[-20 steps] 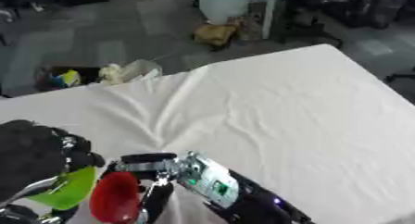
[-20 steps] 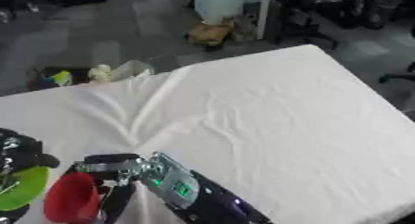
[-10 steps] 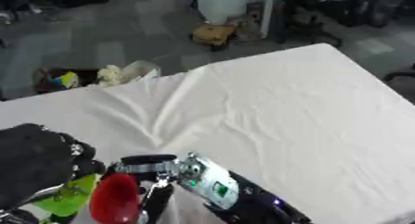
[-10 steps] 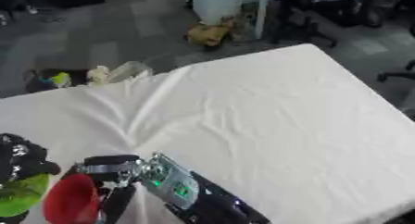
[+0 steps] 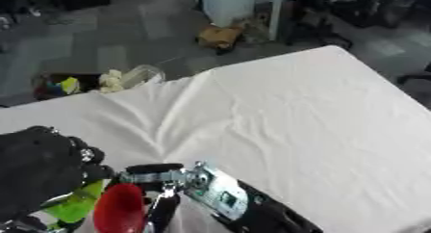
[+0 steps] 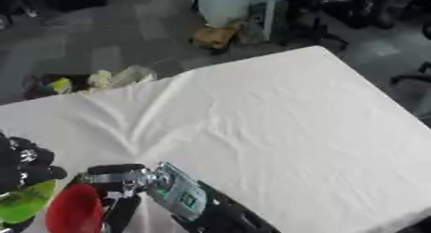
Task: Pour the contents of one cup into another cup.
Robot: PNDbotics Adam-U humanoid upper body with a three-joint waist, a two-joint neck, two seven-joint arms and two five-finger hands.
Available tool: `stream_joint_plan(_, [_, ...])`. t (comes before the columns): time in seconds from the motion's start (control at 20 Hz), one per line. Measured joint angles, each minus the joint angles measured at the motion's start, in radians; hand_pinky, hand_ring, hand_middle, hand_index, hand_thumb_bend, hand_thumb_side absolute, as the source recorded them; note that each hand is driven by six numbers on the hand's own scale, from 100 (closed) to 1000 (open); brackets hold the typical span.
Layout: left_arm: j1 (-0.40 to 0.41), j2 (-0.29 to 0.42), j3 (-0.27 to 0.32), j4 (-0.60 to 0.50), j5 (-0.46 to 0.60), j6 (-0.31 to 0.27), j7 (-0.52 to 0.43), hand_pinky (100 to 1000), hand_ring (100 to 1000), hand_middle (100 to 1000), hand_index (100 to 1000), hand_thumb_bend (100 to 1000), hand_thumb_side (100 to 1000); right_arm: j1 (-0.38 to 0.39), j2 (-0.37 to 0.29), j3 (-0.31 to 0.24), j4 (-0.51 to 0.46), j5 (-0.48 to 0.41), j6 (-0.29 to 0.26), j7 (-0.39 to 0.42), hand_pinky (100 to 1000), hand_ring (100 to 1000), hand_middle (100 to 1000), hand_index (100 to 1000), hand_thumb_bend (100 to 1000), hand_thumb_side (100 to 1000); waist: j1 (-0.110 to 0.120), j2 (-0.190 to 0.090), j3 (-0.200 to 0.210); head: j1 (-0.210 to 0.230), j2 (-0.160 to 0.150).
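Observation:
A red cup shows at the bottom left with its open mouth turned toward me. My right hand is shut on it, one dark finger over its top and another down its right side. Right beside it on the left is a lime green cup, touching or nearly touching the red one. My left hand is shut on the green cup from above, and its black back hides most of that cup. What is inside either cup cannot be seen.
The table wears a wrinkled white cloth, with its far corner at the upper right. Beyond the far edge, on the floor, are a bin with rubbish, a cardboard box and office chairs.
My left hand has rolled further over the green cup and now covers more of it; the green cup sits a little lower. The red cup and right hand have barely moved.

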Motion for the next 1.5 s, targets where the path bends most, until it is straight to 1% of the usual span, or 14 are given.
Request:
stream_joint_plan(0.65, [-0.005,-0.004,-0.015,0.0,-0.086,-0.044,0.044,100,159,470,837,673,410,0.0,0.0,0.0,0.0,0.0,0.0,0.0,403,100,100,417,100,100,0.004,0.001,-0.004,-0.001,-0.004])
stream_joint_plan(0.8, [-0.005,-0.004,-0.019,0.0,-0.111,-0.057,0.057,100,134,471,836,717,423,0.0,0.0,0.0,0.0,0.0,0.0,0.0,402,100,100,417,100,100,0.004,0.001,-0.004,-0.001,-0.007])
stream_joint_plan(1.1, [-0.005,-0.004,-0.032,0.0,-0.152,-0.082,0.082,100,115,474,837,735,422,0.0,-0.001,0.0,0.0,0.0,0.0,0.0,400,100,100,417,100,100,0.005,0.001,0.001,-0.002,-0.007])
stream_joint_plan(1.5, [0.003,-0.004,-0.05,0.0,-0.175,-0.092,0.092,100,100,476,839,750,425,0.0,-0.001,0.0,0.001,0.001,0.0,0.001,398,100,100,416,100,100,0.01,0.0,0.001,-0.004,-0.008])
